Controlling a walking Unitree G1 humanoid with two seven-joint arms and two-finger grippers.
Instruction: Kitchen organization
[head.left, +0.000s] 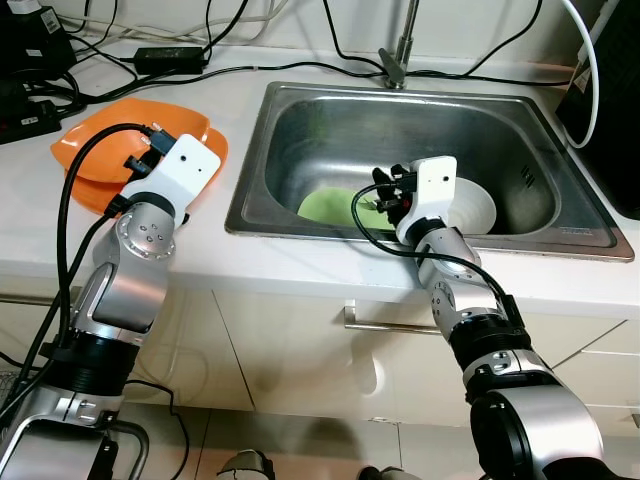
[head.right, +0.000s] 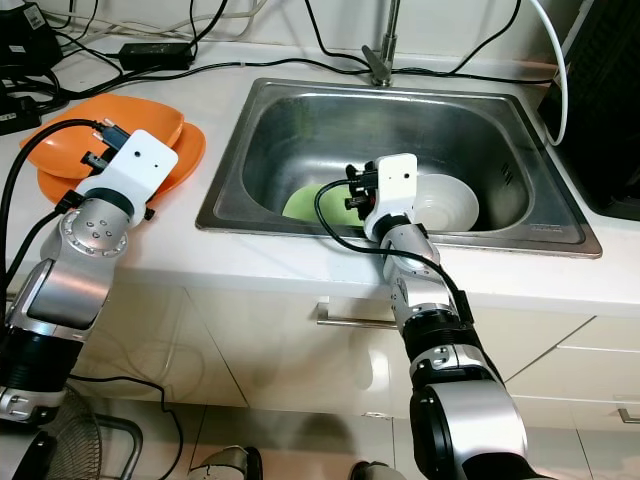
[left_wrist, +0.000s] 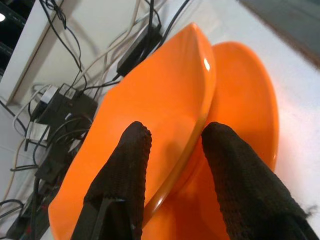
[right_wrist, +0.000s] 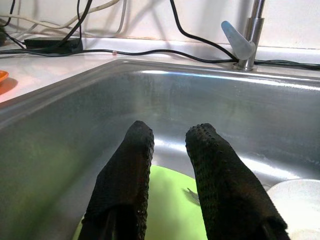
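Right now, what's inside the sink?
In the sink lie a green plate and a white bowl. The right end effector hovers above the plate, hiding part of it.

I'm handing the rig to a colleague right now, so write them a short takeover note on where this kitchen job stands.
Left gripper: fingers astride the rim of the upper orange plate, which sits tilted on a second orange plate on the counter; whether it grips cannot be told.
Right gripper: open, holding nothing, inside the sink above the green plate.
White bowl lies beside the green plate in the sink.
Under way: two orange plates on the counter.
Left: green plate and white bowl remain in the sink.
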